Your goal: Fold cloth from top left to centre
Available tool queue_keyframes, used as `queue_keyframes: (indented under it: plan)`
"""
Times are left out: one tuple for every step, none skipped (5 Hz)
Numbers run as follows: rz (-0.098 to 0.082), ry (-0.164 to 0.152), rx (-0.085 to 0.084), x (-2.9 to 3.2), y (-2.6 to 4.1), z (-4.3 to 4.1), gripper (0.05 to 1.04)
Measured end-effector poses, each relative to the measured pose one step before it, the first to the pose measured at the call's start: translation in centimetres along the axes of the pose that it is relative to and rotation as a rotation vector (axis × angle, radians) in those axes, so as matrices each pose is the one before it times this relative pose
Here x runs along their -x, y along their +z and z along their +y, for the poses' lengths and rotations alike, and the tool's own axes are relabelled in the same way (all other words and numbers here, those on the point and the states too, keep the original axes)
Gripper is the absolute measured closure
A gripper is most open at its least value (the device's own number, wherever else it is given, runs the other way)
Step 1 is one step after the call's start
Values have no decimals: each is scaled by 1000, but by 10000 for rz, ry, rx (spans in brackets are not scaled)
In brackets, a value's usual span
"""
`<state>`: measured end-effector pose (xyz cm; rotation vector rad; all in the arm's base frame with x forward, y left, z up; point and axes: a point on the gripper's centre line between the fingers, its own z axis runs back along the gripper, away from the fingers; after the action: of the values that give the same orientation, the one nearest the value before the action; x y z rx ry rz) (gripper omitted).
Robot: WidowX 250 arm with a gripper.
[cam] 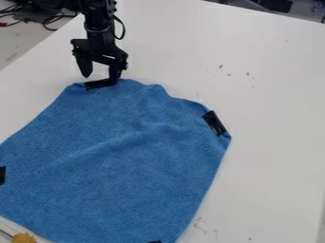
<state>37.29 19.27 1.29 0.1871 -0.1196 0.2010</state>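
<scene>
The white tabletop (273,95) stretches under everything, with small dark marks at its upper right and near its lower edge. On it, at the left and centre of the view, lies the blue cloth (133,161), spread out and running past the left and bottom edges of the view. In the view its long axis runs steeply from upper right to lower left. Its wavy upper edge slopes down to the right, ending in a corner that points right, and a low soft ridge crosses its middle, slanting down to the left.

The black robot arm (97,19) comes in from the top edge at upper left. Its claw (101,77) hangs at the cloth's top left corner, fingers wide apart, pointing down.

Black patches mark the cloth: one (100,84) between and just below the fingertips, one (215,123) on the right corner, others cut by the left and bottom edges. Dark cables (49,21) lie at upper left, beyond the tabletop. A small yellow lump (24,238) sits at bottom left.
</scene>
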Motion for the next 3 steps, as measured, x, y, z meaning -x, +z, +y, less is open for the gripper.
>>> queue_keyframes:
  plan:
    - [206,-103,133,439,-107,-64,83]
    - [115,118,-72,506,-287,-6,134]
    - [-304,-91,-81,-197,-101,-387,413]
